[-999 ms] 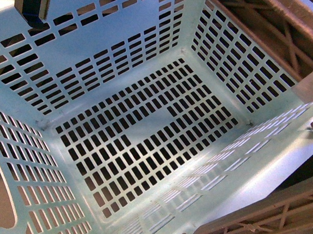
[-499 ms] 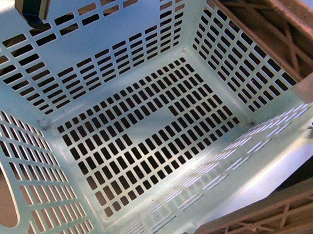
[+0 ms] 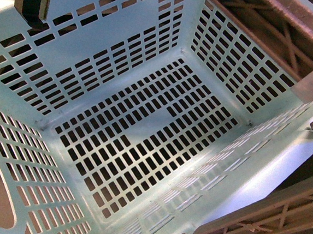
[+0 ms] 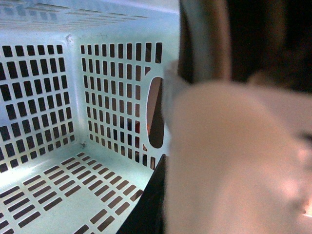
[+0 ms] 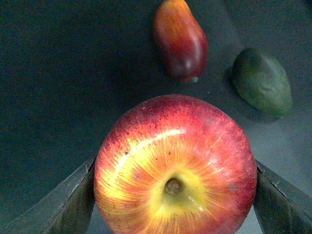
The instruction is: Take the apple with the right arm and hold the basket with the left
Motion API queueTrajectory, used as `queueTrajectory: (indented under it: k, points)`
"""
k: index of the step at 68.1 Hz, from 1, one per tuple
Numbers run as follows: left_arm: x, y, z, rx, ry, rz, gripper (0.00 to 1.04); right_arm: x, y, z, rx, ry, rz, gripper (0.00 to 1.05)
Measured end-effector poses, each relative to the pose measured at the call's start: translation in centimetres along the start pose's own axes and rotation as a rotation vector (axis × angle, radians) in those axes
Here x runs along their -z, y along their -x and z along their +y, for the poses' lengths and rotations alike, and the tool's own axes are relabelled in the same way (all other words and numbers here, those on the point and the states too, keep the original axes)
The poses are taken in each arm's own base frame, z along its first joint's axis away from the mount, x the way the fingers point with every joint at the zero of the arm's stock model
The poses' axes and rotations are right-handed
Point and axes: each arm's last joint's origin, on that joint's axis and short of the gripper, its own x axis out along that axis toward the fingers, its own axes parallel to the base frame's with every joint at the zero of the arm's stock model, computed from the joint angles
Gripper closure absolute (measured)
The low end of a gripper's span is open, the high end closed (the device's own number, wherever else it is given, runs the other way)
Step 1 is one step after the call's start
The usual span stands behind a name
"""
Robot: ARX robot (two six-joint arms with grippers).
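**Apple in right grip, basket at left**

Clamped on apple [image 5: 175,165] from both flanks by the dark fingers [image 5: 68,204] of right gripper [image 5: 175,195], stem dimple toward the wrist camera. Below and beyond, dark surface [image 5: 63,73] with red oblong fruit [image 5: 181,41] and green fruit [image 5: 263,83], near each other but apart.

At left gripper [image 3: 32,8], on basket [image 3: 146,126] rim: jaw state not determinable. In left wrist view, one dark finger [image 4: 146,204] inside the basket near the wall with the oval cut-out, beside a blurred pale mass [image 4: 234,161]. Brown bail [image 3: 258,20] at the basket's right side.
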Motion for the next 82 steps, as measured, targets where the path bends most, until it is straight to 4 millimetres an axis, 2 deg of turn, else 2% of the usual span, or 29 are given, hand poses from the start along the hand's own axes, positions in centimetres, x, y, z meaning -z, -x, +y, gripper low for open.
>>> queueTrajectory:
  k: [2, 7, 14, 21, 26, 38, 52, 55, 63, 73, 82]
  points:
    - [0.0, 0.0, 0.0, 0.000, 0.000, 0.000, 0.99, -0.5, 0.8, 0.4, -0.014, -0.001, -0.024, 0.25]
    - [0.0, 0.0, 0.0, 0.000, 0.000, 0.000, 0.99, -3.3, 5.3, 3.1, -0.095, -0.010, -0.171, 0.25]
    - [0.0, 0.0, 0.0, 0.000, 0.000, 0.001, 0.99, -5.1, 8.9, 5.5, -0.179, -0.030, -0.297, 0.25]
    - [0.0, 0.0, 0.0, 0.000, 0.000, 0.000, 0.99, -5.8, 11.5, 8.1, -0.272, -0.036, -0.368, 0.25]
    - [0.0, 0.0, 0.0, 0.000, 0.000, 0.000, 0.99, -5.3, 12.5, 10.3, -0.347, -0.024, -0.370, 0.25]
    - [0.0, 0.0, 0.0, 0.000, 0.000, 0.000, 0.99, -2.5, 12.8, 14.5, -0.471, 0.009, -0.291, 0.25]
    - [0.0, 0.0, 0.0, 0.000, 0.000, 0.001, 0.99, 0.2, 11.8, 16.9, -0.520, 0.032, -0.205, 0.25]
    - [0.0, 0.0, 0.0, 0.000, 0.000, 0.000, 0.99, 0.6, 11.6, 17.1, -0.518, 0.041, -0.191, 0.24]
    - [0.0, 0.0, 0.0, -0.001, 0.000, -0.002, 0.99, 1.0, 11.4, 17.2, -0.511, 0.032, -0.183, 0.08]
    - [0.0, 0.0, 0.0, 0.003, 0.001, 0.008, 0.99, 0.3, 11.8, 16.5, -0.454, -0.001, -0.232, 0.09]
    - [0.0, -0.1, 0.1, -0.008, -0.007, -0.003, 0.99, -0.5, 12.9, 14.8, -0.363, -0.039, -0.276, 0.09]
